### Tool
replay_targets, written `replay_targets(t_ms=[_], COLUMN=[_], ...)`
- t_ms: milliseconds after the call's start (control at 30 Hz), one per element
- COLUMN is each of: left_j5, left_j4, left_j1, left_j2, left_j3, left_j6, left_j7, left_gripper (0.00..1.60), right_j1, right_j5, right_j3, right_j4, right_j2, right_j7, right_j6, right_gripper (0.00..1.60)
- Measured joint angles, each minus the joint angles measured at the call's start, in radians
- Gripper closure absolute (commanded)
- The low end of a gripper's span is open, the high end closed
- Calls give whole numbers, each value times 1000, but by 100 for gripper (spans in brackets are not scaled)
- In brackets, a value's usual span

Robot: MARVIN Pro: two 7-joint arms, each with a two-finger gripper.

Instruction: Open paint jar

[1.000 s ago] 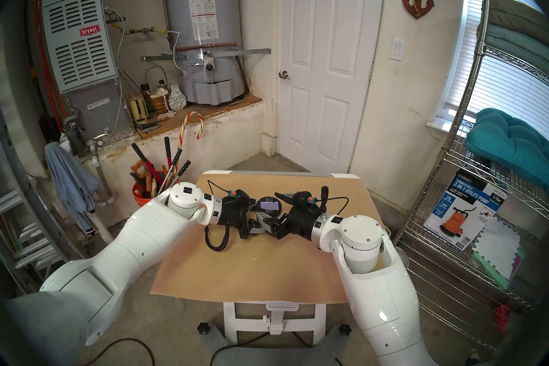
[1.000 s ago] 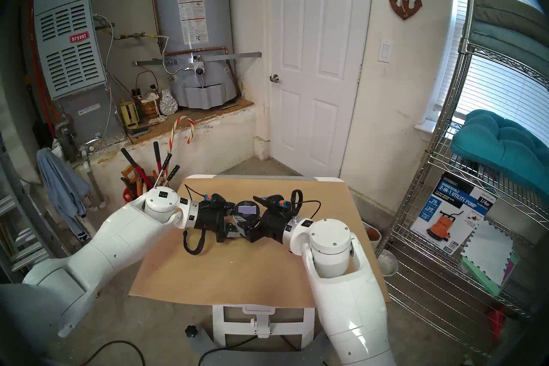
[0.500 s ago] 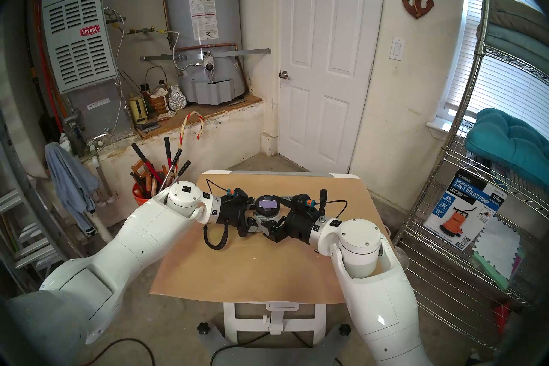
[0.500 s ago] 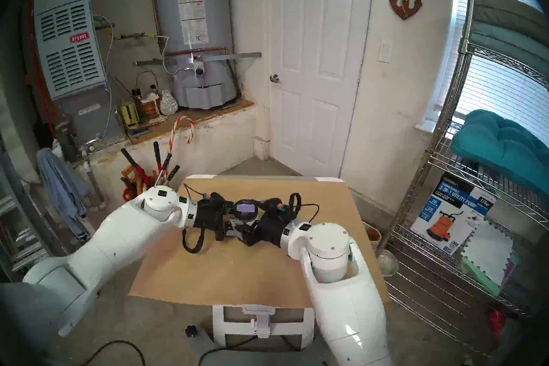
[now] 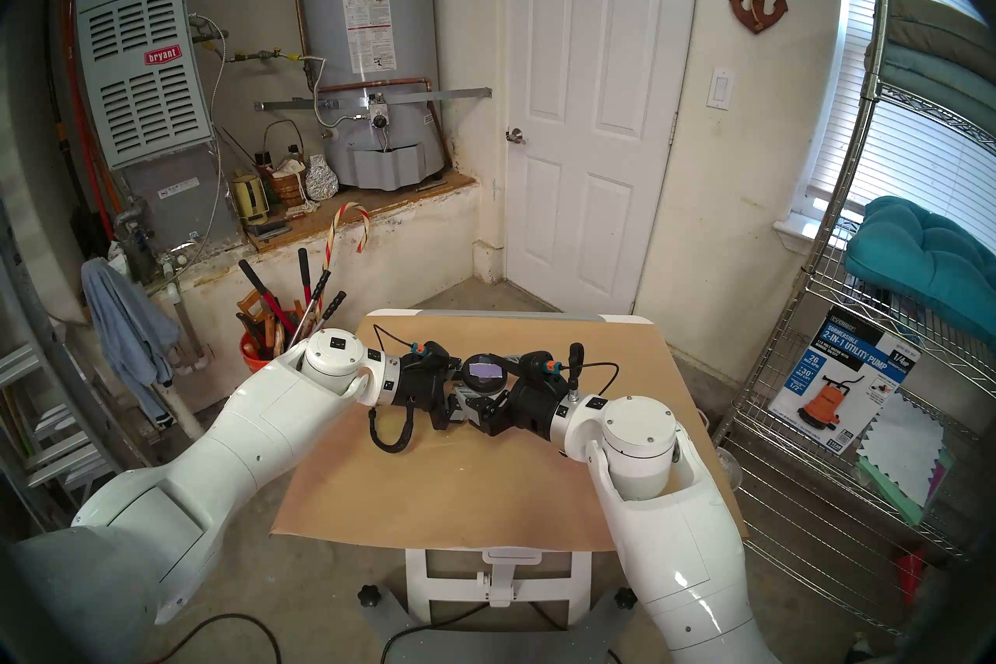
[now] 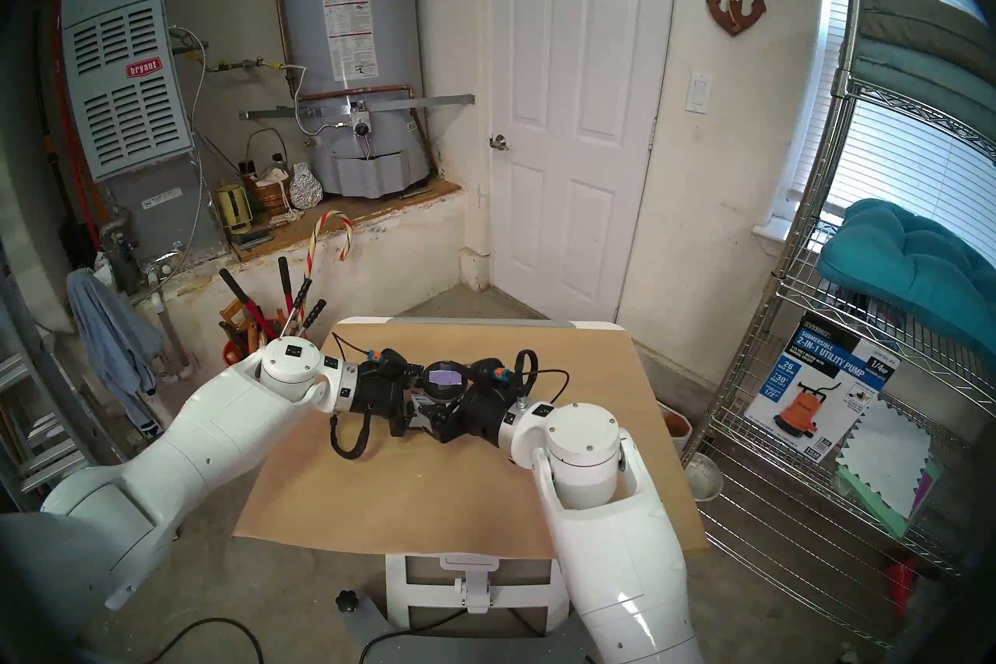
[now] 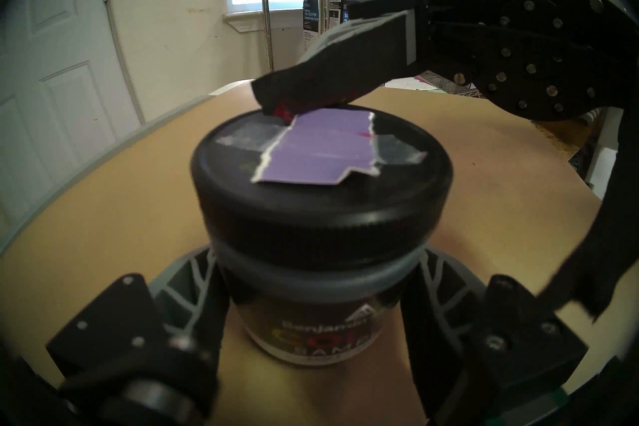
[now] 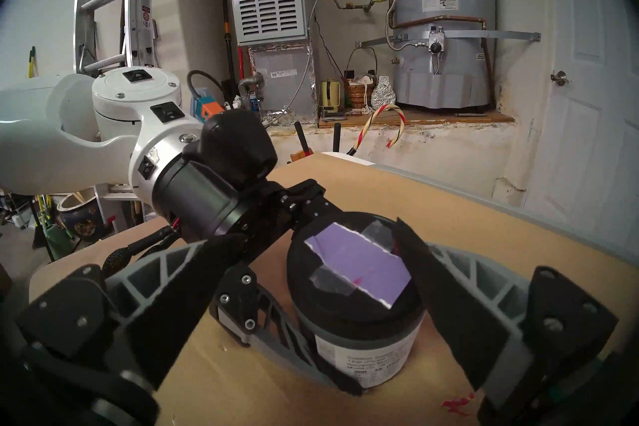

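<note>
With the left gripper [image 7: 313, 318] jaws clamped on the rigid, probably light paint jar [image 7: 311, 321] body upright on the desk [image 5: 458, 496], the right gripper [image 8: 313, 280] jaws, spread wide, should seize the lid [image 7: 321, 193] by its ribbed skirt.

glossy white arms [image 5: 226, 436], black wrists, coiled black cables [image 5: 391, 436]

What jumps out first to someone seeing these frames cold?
Dead center over the paper-covered table, both arms meet at a small paint jar with a black lid bearing a torn lavender swatch. The left gripper is shut on the jar's body below the lid, while the right gripper stands open around the lid. Behind, a big grey water heater dominates the back wall.
</note>
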Motion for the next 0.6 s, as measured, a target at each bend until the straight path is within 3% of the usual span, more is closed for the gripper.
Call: replay_targets(t_ms=[600], left_j5=[-8], left_j4=[-5], left_j1=[6], left_j2=[8], left_j3=[-4], left_j6=[1], left_j7=[-3], left_gripper=[160], right_j1=[32], right_j5=[0], right_j3=[-10], right_j4=[43], right_j2=[-6], right_j7=[-17], right_j6=[-7], right_gripper=[5])
